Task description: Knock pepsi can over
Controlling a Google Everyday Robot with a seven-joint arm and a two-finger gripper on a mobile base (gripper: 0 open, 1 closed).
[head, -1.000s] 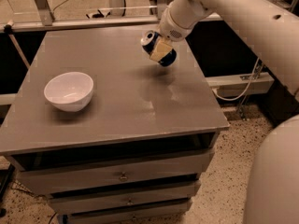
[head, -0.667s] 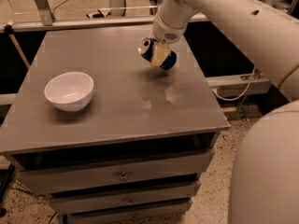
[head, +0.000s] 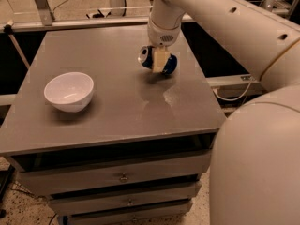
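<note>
The pepsi can (head: 170, 64) is blue with a silver top that points left. It lies tilted on its side just above the grey table (head: 117, 102), at the back right of the top. My gripper (head: 159, 60) comes down from the white arm and is shut on the can's middle. One tan finger pad (head: 161, 59) crosses the front of the can; the other finger is hidden behind it.
A white bowl (head: 69, 91) stands on the left half of the table, well apart from the can. The table has drawers below its front edge. My white arm and body fill the right side. Metal rails and cables run behind the table.
The gripper has moved a little to the left over the table with the tilted can in it. The bowl has not moved.
</note>
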